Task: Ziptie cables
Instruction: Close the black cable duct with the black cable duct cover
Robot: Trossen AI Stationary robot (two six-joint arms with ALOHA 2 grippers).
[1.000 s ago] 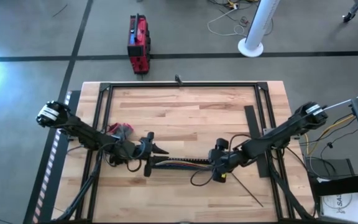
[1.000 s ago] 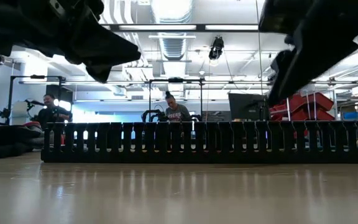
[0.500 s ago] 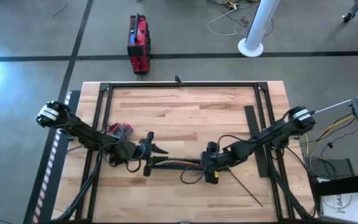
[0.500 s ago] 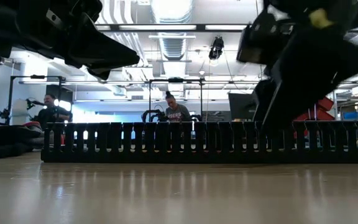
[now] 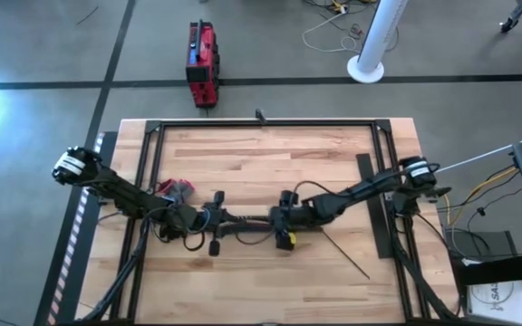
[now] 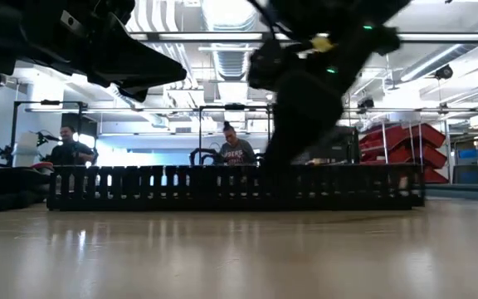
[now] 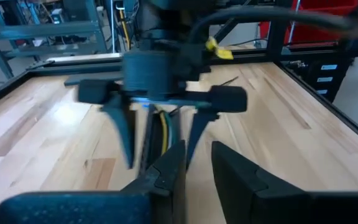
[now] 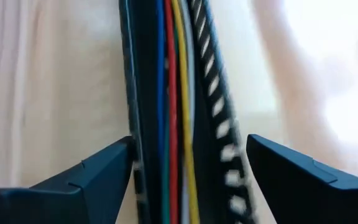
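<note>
Both arms meet over the wooden table [image 5: 270,163], near the middle of its front half, and the slotted black bar [image 6: 222,187] lying there is the landmark for everything else. The cables [image 8: 173,124] run lengthwise inside that bar: blue, red, green and yellow strands packed side by side against its perforated wall.

The right gripper [image 8: 188,171] hangs directly over the bar with its fingers spread wide, one on each side of the channel, so bar and wires sit in the gap between them; nothing is pinched. From above, the right gripper [image 5: 270,222] is over the bar's middle, pointing toward the other arm.

The left gripper [image 7: 197,168] faces it from the bar's other end, held just above the wood, its two fingers parted by a narrow gap and holding nothing. Through its camera the cables [image 7: 163,134] show between the right gripper's downturned fingers.

The ziptie [image 5: 344,255] is attached at the bar's right end, a thin dark strip slanting away from the bar toward the table's front right corner, apart from both grippers.
</note>
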